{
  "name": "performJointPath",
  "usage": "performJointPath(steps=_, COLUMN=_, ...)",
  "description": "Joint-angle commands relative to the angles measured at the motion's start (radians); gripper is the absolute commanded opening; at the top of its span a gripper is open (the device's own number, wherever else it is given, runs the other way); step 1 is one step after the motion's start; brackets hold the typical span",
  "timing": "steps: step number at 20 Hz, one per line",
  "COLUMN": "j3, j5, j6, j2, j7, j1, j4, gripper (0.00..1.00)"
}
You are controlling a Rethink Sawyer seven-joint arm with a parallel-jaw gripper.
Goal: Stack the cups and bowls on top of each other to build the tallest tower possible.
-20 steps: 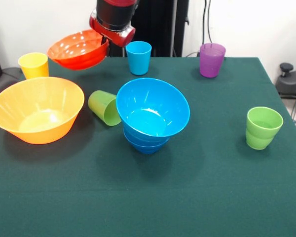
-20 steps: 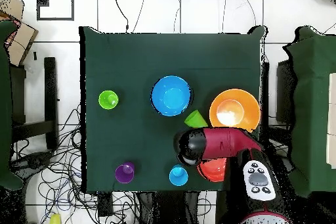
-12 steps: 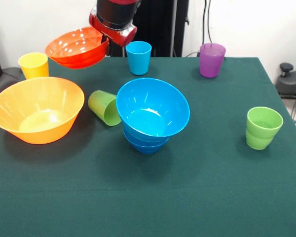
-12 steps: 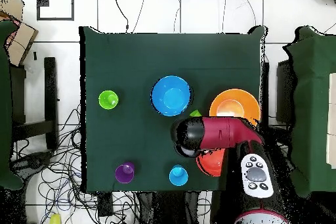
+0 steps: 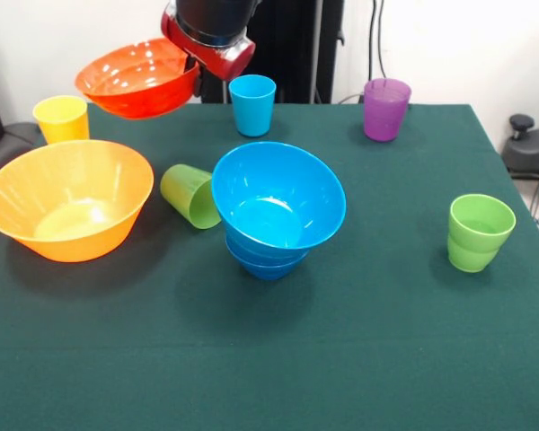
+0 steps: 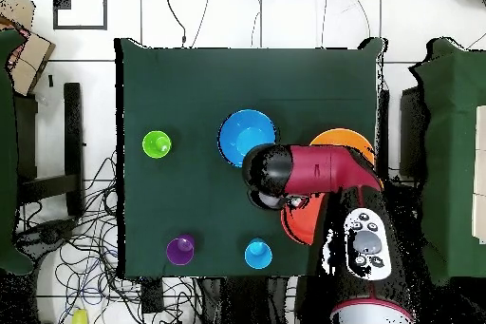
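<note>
My gripper (image 5: 196,75) is shut on the rim of the orange-red bowl (image 5: 136,79), which hangs tilted in the air above the table's far left part. In the overhead view the arm covers most of that bowl (image 6: 302,225). Nested blue bowls (image 5: 278,203) form a short pile mid-table. The big yellow-orange bowl (image 5: 67,199) sits upright at the left. One green cup (image 5: 190,195) lies on its side between these two. Upright stand a yellow cup (image 5: 61,118), a light blue cup (image 5: 252,104), a purple cup (image 5: 385,109) and a second green cup (image 5: 479,232).
Dark green cloth covers the table (image 5: 359,359). Cables lie on the floor around the table (image 6: 95,244) in the overhead view, and other green-covered tables stand at both sides.
The orange-red bowl has risen a little in the gripper. In the overhead view the arm has swung toward the blue bowls and now covers the lying green cup.
</note>
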Motion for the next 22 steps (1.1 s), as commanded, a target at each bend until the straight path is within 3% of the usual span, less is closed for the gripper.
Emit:
performJointPath(steps=1, j3=0.054, j5=0.03, j6=0.139, j2=0.012, j7=0.002, j1=0.045, j4=-0.124, gripper=0.0)
performJointPath(steps=22, j3=0.046, j5=0.057, j6=0.3, j2=0.089, j7=0.033, j1=0.112, j4=-0.314, gripper=0.0)
